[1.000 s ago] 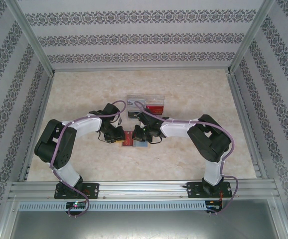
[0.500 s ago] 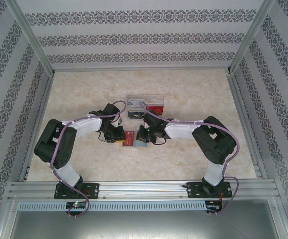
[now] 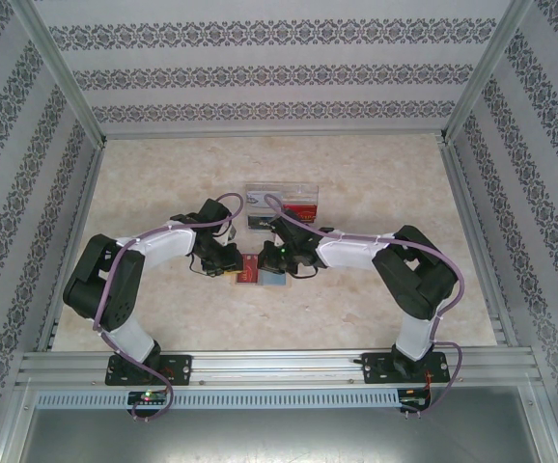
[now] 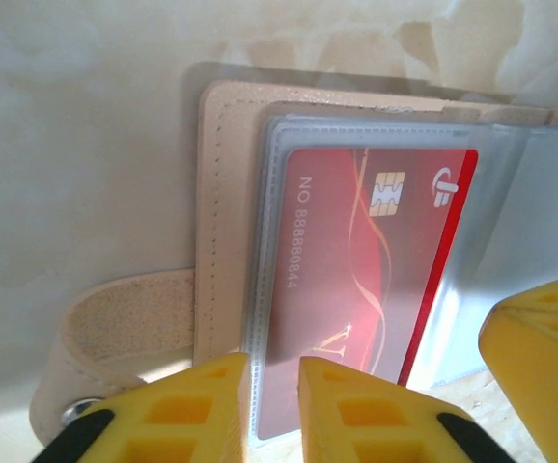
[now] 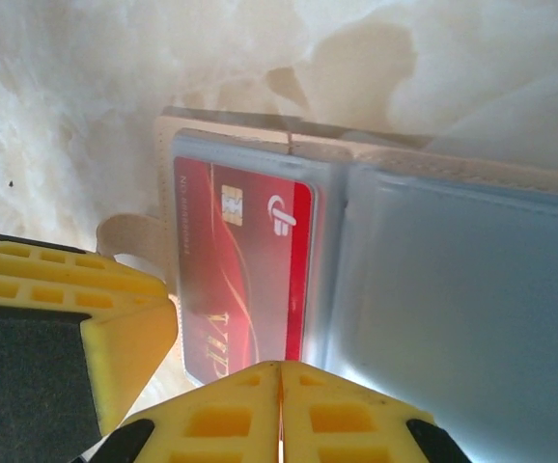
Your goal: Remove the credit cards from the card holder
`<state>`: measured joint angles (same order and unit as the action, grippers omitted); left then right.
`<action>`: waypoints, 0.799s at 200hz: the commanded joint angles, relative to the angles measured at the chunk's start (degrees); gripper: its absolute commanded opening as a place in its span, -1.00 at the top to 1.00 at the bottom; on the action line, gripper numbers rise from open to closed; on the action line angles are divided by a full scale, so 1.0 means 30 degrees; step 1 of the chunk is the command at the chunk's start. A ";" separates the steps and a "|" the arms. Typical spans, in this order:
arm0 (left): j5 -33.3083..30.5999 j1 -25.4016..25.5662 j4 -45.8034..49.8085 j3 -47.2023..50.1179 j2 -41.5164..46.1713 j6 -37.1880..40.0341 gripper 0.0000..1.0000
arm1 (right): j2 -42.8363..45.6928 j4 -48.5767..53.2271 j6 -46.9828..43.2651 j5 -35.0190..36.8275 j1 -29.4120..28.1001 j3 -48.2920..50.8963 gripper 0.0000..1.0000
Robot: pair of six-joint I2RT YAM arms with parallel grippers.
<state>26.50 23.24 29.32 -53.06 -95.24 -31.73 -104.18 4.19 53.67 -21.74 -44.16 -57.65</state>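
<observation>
Card holder: the card holder lies opened flat, with tan stitched leather outside and grey-blue clear pockets inside.
Card: a red credit card sits inside the left-hand pocket, showing a gold chip, a printed number and thin gold curves.
Right-hand pocket: pale grey-blue, and what it holds cannot be made out.
Strap: a tan strap curls out from the holder's left side, with a metal snap at its end.
Place: on the marbled bench, midway between its left and right edges and rather nearer the near edge.
Left end effector: the left end effector is at the holder's left edge. Its yellow fingers are a narrow gap apart with the pocket's edge running into the gap, and whether they pinch it cannot be told.
Right end effector: the right end effector has its fingers pressed together, with the tips at the card's edge.
Tray: a clear tray stands just beyond the holder, toward the far edge.
</observation>
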 commanded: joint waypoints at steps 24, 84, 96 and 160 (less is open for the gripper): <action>0.0070 0.0152 -0.0072 -0.0101 -0.0316 -0.0089 0.75 | -0.0586 0.0055 -0.0280 0.0178 -0.0242 -0.0383 0.77; 0.0306 0.0155 -0.0400 0.0367 -0.0886 -0.0148 0.79 | -0.1066 -0.0080 -0.0158 -0.0011 -0.0266 -0.0388 0.70; 0.0363 0.0134 -0.0455 0.0371 -0.0948 -0.0171 0.80 | -0.1059 -0.0192 -0.0110 -0.0054 -0.0262 -0.0357 0.69; 0.0475 0.0170 -0.0516 0.0382 -0.0977 -0.0191 0.80 | -0.1174 -0.0726 0.0098 -0.0357 -0.0236 -0.0295 0.65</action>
<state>27.86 23.24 28.64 -53.04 -96.84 -31.94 -106.61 3.33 53.74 -21.98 -44.16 -57.76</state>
